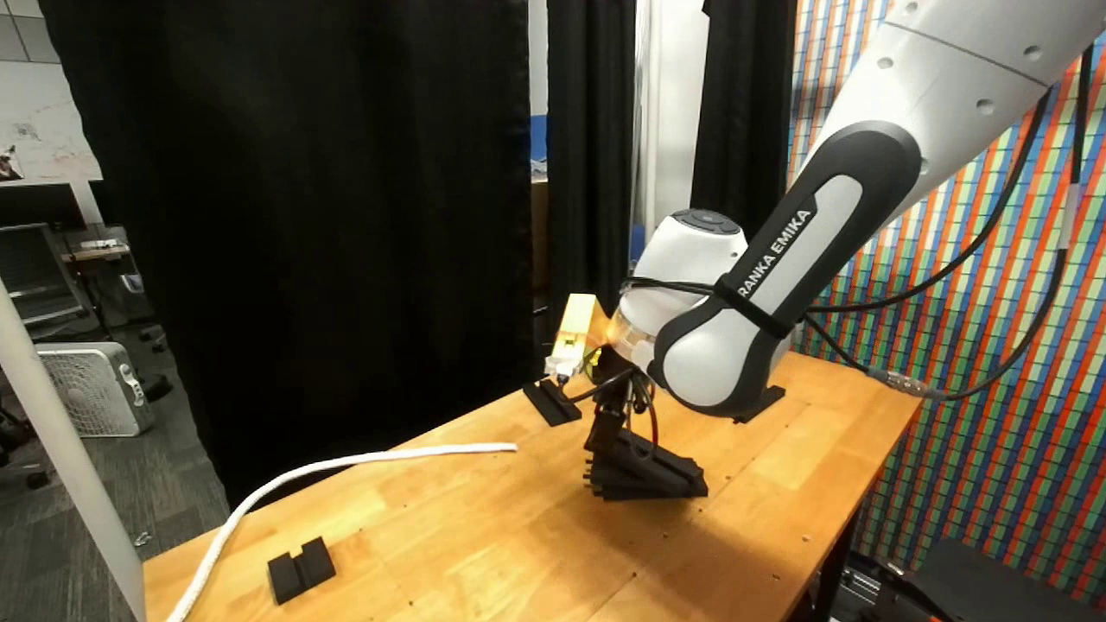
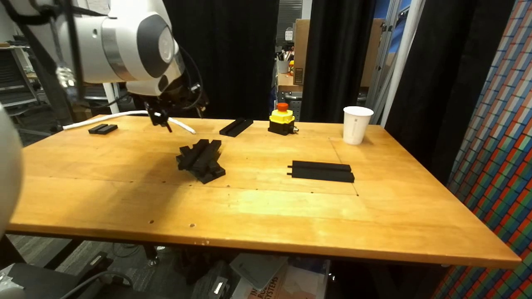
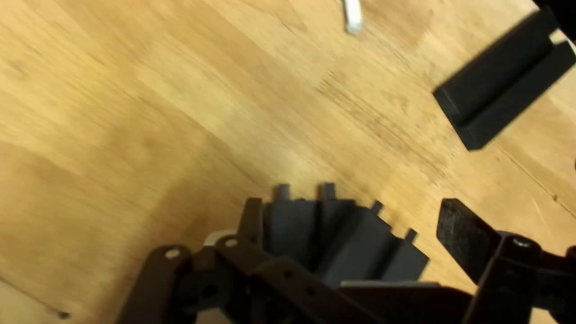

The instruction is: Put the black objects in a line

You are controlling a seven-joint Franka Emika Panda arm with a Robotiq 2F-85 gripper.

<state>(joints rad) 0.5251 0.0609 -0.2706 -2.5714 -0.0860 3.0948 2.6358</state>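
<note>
1. Black object (image 2: 103, 129), a short one, is lying flat over on the left of the wooden table (image 2: 270, 207) in an exterior view, near the far edge.
2. White cord (image 1: 432, 450) is lying near that short piece (it's showing up in both exterior views, btw).
3. Gripper (image 3: 353, 225) is hanging up off the table, fingers (image 3: 465, 238) standing wide apart (the wrist view is making that easy to see).
4. Black pile (image 2: 199, 160) is sitting lower than the gripper and apart from it, left of the table's middle: several bars are lying across each other at angles. In the wrist view one end is showing between the fingers, with the gripper covering the rest, so I'm not getting a count.
5. Black bar (image 2: 236, 127) is lying flat at a slant behind and right of the pile.
6. Yellow-and-black box with a red button (image 2: 282, 120) is standing just right of that bar.
7. Another black bar (image 2: 322, 171) is lying flat on the right half, long side facing the near edge.
8. White cup (image 2: 356, 126) is standing upright behind it, to the right.
</note>
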